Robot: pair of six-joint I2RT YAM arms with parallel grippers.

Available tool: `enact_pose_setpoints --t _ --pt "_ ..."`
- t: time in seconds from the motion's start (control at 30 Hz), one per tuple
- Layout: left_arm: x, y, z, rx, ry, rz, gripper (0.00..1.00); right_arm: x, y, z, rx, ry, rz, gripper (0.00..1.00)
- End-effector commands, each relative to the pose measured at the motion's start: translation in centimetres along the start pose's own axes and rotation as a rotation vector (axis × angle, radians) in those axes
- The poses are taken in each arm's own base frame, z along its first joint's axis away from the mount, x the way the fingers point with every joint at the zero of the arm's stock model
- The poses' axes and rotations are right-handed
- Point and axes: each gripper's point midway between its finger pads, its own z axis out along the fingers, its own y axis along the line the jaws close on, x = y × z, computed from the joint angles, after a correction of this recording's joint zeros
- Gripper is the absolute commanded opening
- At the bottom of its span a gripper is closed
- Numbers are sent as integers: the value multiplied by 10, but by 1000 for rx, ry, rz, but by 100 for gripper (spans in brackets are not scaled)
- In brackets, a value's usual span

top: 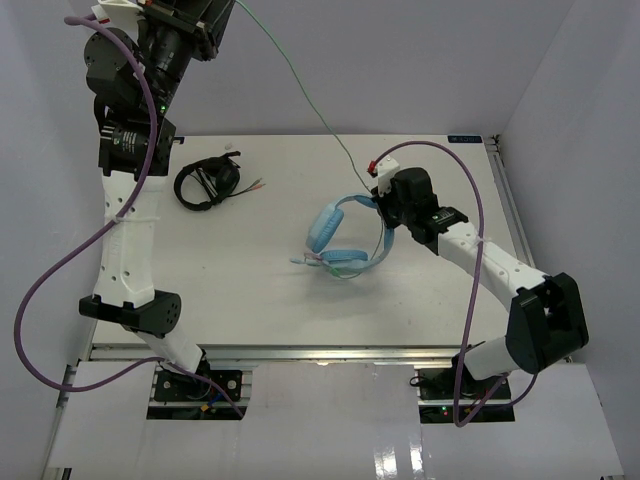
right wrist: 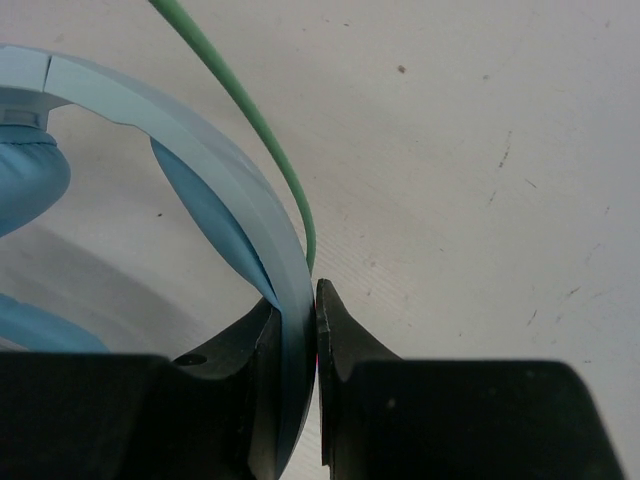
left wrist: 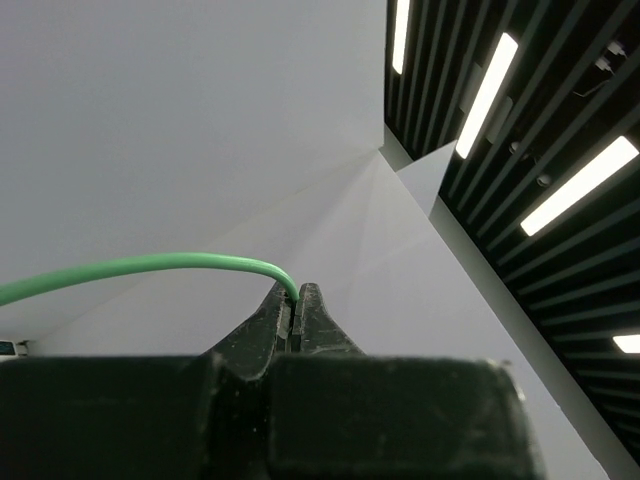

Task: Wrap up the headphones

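The light blue headphones (top: 340,240) are held up over the table near its middle, ear cups to the left, headband to the right. My right gripper (top: 383,213) is shut on the headband (right wrist: 230,190) and holds it up above the table. The thin green cable (top: 300,85) runs taut from the headband up and to the back left. My left gripper (left wrist: 294,298) is raised high at the back left and is shut on the cable (left wrist: 150,266), which curves off to the left from the fingertips.
Black headphones (top: 207,183) with a thin cable lie at the table's back left. White walls close the back and both sides. The table's right edge (top: 510,210) runs close to my right arm.
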Motion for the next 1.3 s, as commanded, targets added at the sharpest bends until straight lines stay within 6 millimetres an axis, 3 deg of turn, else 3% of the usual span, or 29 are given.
enact_pose_setpoints --t 0.0,0.4,0.7,0.93,1.2,1.27 --pt "-15 -15 -14 6 -69 24 0 -44 14 -26 -122 -193 -18 8" --pt "-12 -19 -15 7 -50 30 0 -30 -12 -11 -28 -136 52 8" --pt "-1 7 -5 -38 -2 0 0 -33 16 -18 -160 -183 0 8" --pt "3 -2 1 4 30 -29 0 -19 -19 7 66 -94 26 8" --pt "10 -1 4 16 72 -68 0 -25 -31 17 190 -99 -27 8" --pt "12 -4 3 29 83 -81 0 -26 -41 18 257 -99 -28 8"
